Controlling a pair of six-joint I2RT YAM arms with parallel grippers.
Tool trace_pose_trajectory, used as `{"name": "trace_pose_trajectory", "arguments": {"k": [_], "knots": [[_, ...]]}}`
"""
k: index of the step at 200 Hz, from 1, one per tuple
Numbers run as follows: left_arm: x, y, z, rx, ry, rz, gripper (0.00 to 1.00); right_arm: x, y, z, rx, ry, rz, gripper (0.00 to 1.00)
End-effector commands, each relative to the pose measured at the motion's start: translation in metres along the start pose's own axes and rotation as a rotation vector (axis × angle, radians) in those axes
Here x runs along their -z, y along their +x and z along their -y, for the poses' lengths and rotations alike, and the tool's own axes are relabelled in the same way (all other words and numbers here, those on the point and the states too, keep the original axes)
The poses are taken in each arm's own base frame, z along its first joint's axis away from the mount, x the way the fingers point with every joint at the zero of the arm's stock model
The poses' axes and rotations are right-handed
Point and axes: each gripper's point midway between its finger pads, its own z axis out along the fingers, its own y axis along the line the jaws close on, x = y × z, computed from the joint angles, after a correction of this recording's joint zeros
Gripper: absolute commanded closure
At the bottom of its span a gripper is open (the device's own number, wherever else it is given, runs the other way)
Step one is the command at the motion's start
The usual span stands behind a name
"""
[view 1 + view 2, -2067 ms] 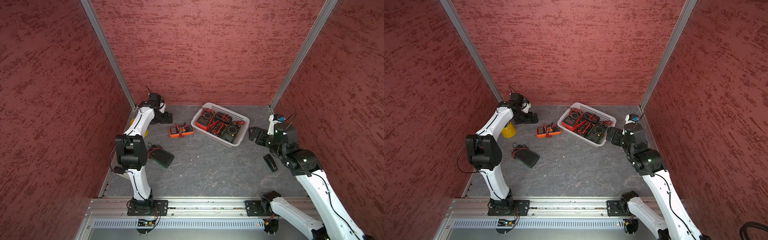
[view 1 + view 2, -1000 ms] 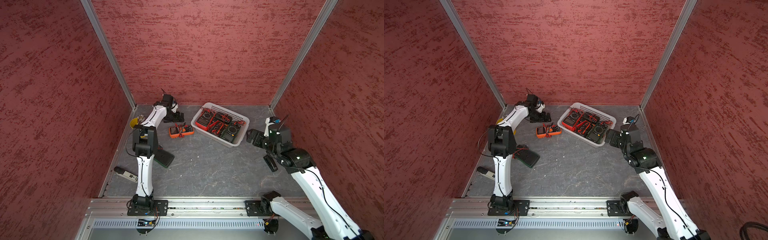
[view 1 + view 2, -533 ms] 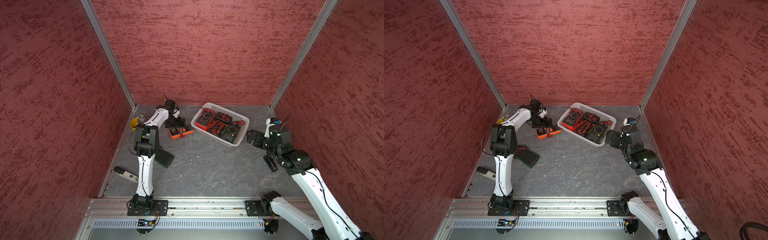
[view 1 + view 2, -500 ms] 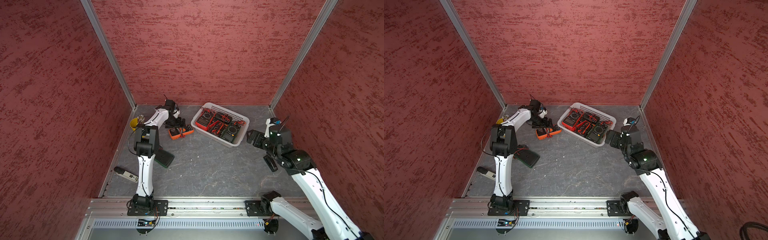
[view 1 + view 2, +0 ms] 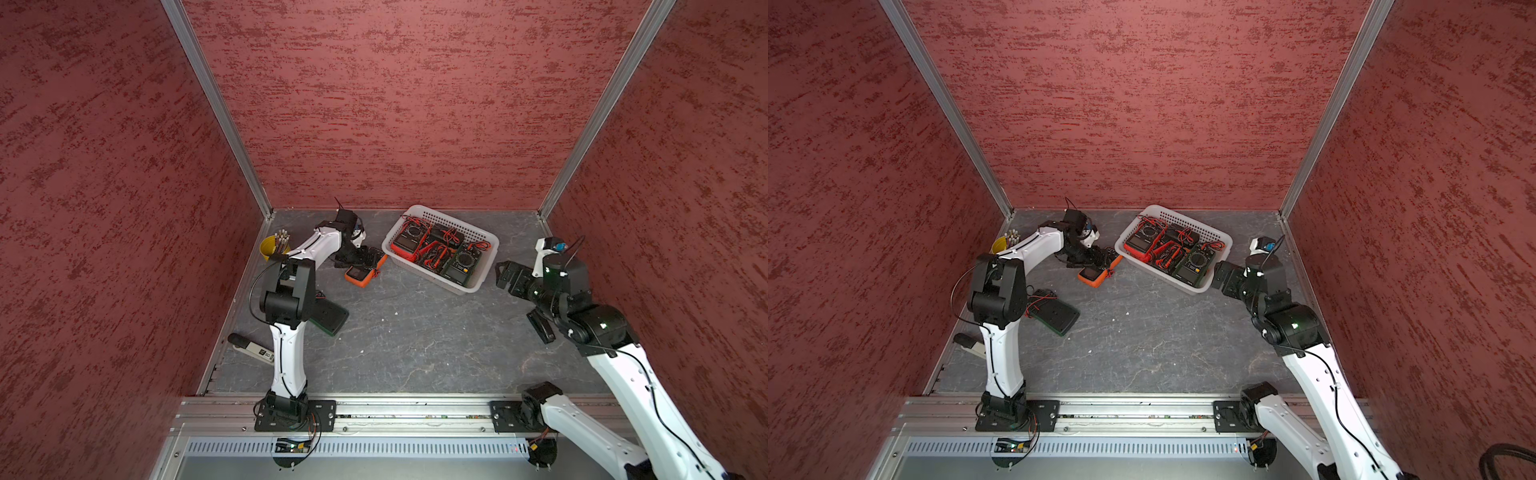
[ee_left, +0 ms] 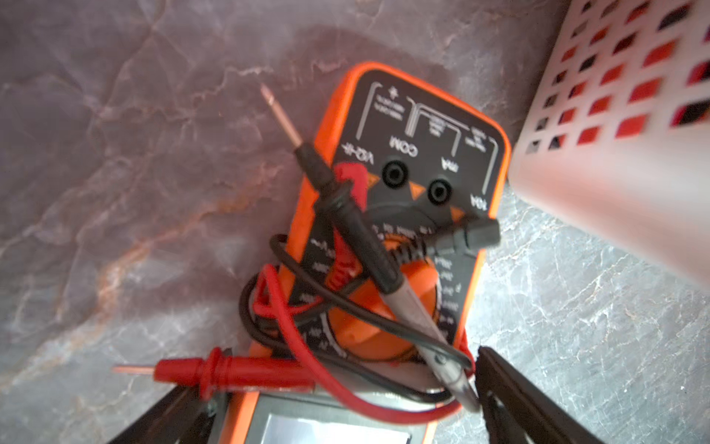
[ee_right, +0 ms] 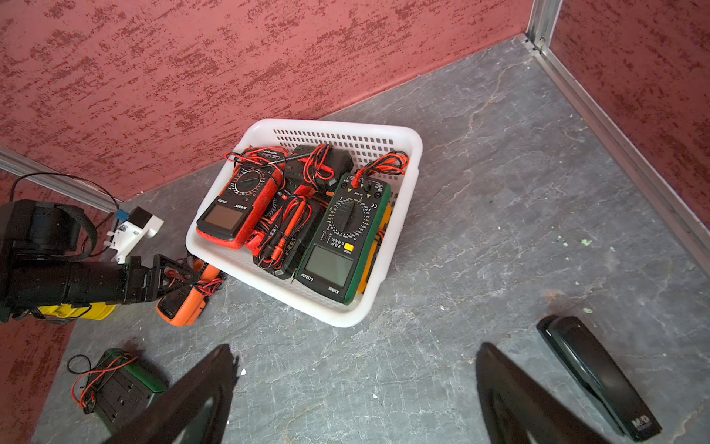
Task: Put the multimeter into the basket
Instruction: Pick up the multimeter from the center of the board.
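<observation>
In both top views the orange multimeter (image 5: 356,275) lies flat on the table just beside the basket (image 5: 428,277). It sits off the short wall on the left arm's side and is not yet inside. The left gripper (image 5: 360,258) is down over the meter. The right gripper (image 5: 505,276) hovers just beside the basket's opposite end.

In the left wrist view the left gripper (image 6: 334,378) is spread as wide as it goes, with a finger on each side of the multimeter (image 6: 422,127) at its display end. It has hold of nothing yet, and I cannot tell whether the pads touch the casing. The probe leads (image 6: 296,334) lie coiled loose over the dial, and the basket (image 6: 614,184) wall stands close by the meter's socket end. Close squarely on the casing's long edges and trap the leads under your fingers if you can. That should keep them from trailing and snagging on the rim as you lift.

In the right wrist view the right gripper (image 7: 351,365) is fully spread and empty, facing the basket (image 7: 330,126). The basket already holds several meters, so expect to set yours on top of them.
</observation>
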Motion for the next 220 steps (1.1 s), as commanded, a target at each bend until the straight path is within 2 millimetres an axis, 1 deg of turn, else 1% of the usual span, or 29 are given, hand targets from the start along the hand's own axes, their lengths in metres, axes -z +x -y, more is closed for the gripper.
{"name": "trace_pose_trajectory", "arguments": {"k": [1,32,59,78,121,140,157,192,220], "knots": [[0.008,-0.003,0.01,-0.002,0.005,0.053,0.0,0.0,0.003,0.001,-0.008,0.0,-0.005,0.01],[0.009,0.002,0.011,0.008,-0.037,0.078,0.0,-0.003,0.005,0.0,-0.014,-0.009,-0.011,0.01],[0.018,0.0,0.013,0.016,-0.089,0.129,0.0,-0.003,0.005,0.001,-0.011,-0.005,-0.013,0.01],[0.028,-0.005,0.019,0.032,-0.11,0.18,0.0,-0.003,0.006,0.001,-0.011,-0.001,-0.012,0.01],[0.05,-0.014,0.047,0.011,-0.127,0.306,0.0,-0.007,0.006,-0.001,-0.015,-0.008,-0.018,0.01],[0.054,-0.016,0.058,-0.028,-0.143,0.32,0.0,-0.008,0.005,-0.003,-0.017,-0.015,-0.018,0.01],[0.051,-0.015,0.061,-0.043,-0.16,0.305,0.0,-0.009,0.005,-0.004,-0.018,-0.021,-0.019,0.01],[0.04,-0.009,0.058,-0.062,-0.192,0.267,0.0,-0.009,0.006,-0.004,-0.02,-0.019,-0.019,0.01],[0.035,-0.008,0.045,-0.073,-0.271,0.252,0.0,-0.009,0.005,-0.004,-0.022,-0.023,-0.018,0.01]]}}
